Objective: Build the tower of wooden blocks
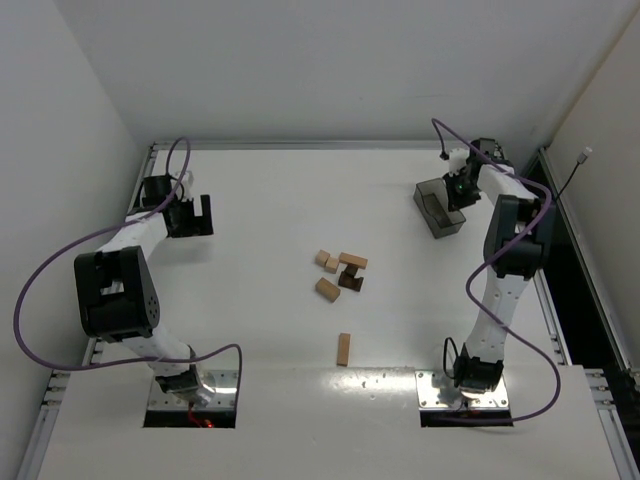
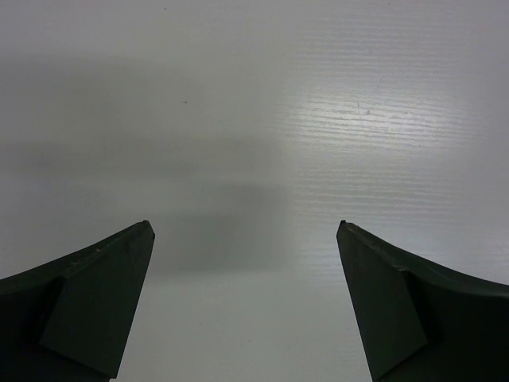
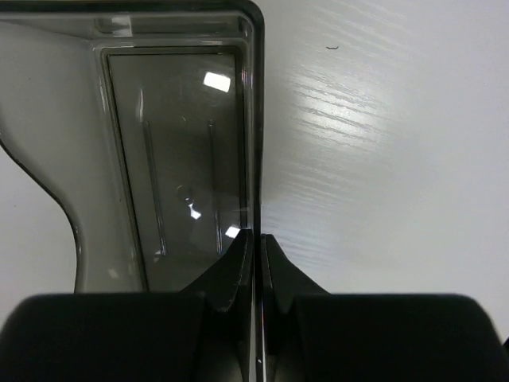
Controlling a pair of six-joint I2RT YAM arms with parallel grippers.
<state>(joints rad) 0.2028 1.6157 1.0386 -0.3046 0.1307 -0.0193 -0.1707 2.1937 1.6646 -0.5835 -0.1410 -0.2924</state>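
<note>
Across the centre of the overhead view, the wood blocks [image 1: 327, 289] lie loose on the white table [image 1: 250, 340], unstacked as far as this angle shows. Several tan pieces huddle with a dark brown block [image 1: 350, 281], one tan bar touching the dark one's upper edge. A lone tan block [image 1: 343, 348] sits apart below them, nearer the arm bases. At the left of the frame the left gripper [image 1: 190, 216] hangs over bare table with its fingers spread, well apart from the cluster. At upper right the right gripper [image 1: 456, 190] meets the smoky plastic bin [image 1: 437, 212], which is likewise well apart from the blocks

Seen from the left wrist camera, two dark fingers [image 2: 95, 302] rise from the lower corners of the frame, released and wide apart. Only white tabletop lies between them, with a patch of glare at upper right

Seen from the right wrist camera, the fingers [image 3: 231, 274] are clenched on the bin's right-hand wall at the bottom centre of the frame, one pad inside the bin and the other outside. The thin wall runs straight up the frame from between them. The bin's translucent floor fills the upper left and catches small reflections of light, and bare white table takes the right half
</note>
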